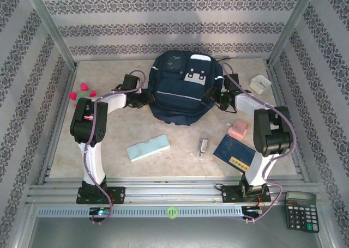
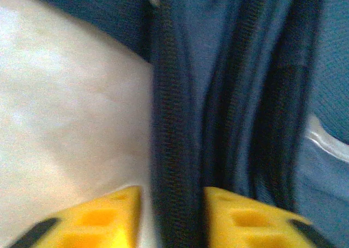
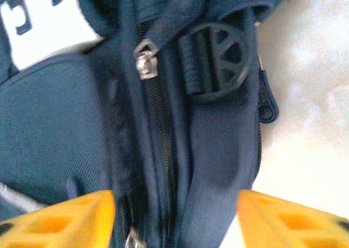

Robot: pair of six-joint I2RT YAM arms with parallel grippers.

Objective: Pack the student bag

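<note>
The student bag (image 1: pixel 182 87), navy blue with grey-white patches, lies at the back middle of the table. My left gripper (image 1: pixel 146 98) is at the bag's left side. In the left wrist view its yellow fingers (image 2: pixel 245 218) stand close together, pinching a dark ribbed fold of the bag (image 2: pixel 174 150). My right gripper (image 1: pixel 218 101) is at the bag's right side. Its yellow fingers (image 3: pixel 65 221) stand wide apart astride the bag's zipper seam (image 3: pixel 155 128). A metal zipper pull (image 3: pixel 143 60) and a round black buckle (image 3: pixel 218 60) lie beyond them.
On the table lie pink pieces (image 1: pixel 82 90) at the left, a pale teal block (image 1: pixel 148 148), a small metal item (image 1: pixel 204 145), a blue booklet (image 1: pixel 235 154), a pink box (image 1: pixel 238 129) and a white box (image 1: pixel 260 84). A calculator (image 1: pixel 301 211) sits at the near right.
</note>
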